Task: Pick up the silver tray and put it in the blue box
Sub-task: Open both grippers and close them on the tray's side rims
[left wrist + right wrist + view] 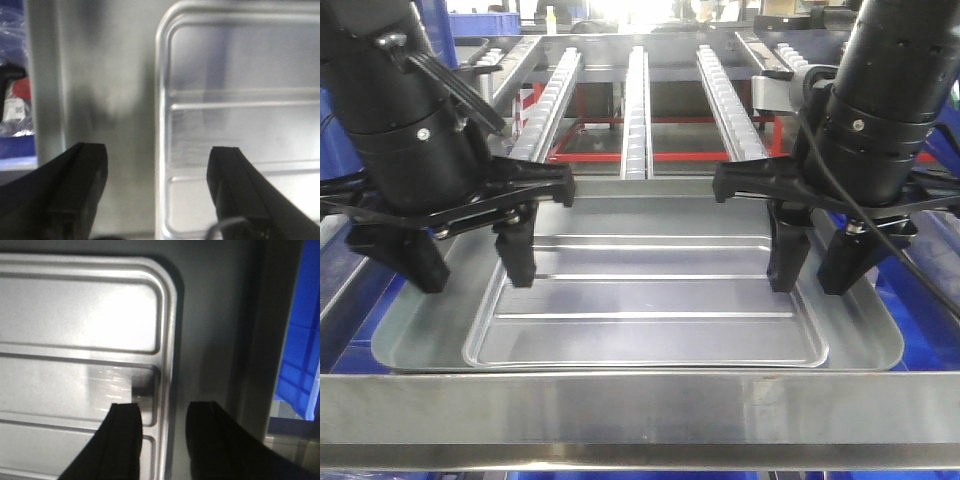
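Exterior front-facing view: left gripper (465, 262) and right gripper (817, 265) are hovering released over opposite rims of the silver tray (650, 290); closing together should keep it level.

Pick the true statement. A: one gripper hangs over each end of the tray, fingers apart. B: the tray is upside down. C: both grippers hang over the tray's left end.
A: the left gripper and right gripper hang over opposite ends of the silver tray, fingers spread.

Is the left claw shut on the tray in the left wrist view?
No, the left claw is open: its fingers stand wide apart, with bare tray surface showing between them.
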Available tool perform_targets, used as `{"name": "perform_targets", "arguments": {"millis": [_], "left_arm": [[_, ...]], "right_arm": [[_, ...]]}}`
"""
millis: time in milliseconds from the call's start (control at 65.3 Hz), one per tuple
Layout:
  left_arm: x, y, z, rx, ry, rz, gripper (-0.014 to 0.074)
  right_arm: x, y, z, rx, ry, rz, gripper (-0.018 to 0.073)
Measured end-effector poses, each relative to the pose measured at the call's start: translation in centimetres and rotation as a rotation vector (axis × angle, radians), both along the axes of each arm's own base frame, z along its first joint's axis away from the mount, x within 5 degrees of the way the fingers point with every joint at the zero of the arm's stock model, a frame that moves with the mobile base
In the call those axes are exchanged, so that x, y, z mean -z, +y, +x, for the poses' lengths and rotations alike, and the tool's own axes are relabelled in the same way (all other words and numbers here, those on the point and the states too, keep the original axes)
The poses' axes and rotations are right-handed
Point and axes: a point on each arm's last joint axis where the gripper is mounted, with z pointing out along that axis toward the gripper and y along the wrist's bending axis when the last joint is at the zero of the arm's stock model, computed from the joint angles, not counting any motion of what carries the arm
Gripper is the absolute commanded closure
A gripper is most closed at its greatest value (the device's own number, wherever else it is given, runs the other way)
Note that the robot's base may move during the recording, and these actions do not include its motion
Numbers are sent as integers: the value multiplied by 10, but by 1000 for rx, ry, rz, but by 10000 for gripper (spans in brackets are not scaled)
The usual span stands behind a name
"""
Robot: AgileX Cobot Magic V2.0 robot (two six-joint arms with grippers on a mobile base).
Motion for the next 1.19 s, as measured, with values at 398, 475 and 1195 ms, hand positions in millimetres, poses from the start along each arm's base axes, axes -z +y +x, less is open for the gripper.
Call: {"name": "perform_targets", "arguments": {"millis": [398,475,1195], "left_arm": [[21,-4,5,2,40,28,302],[21,-4,5,2,42,31,302],[21,-4,6,2,44,36,302]], "right_arm": [[6,1,3,2,0,1,208],[7,1,3,2,1,0,208],[16,2,4,3,36,-14,208]]}}
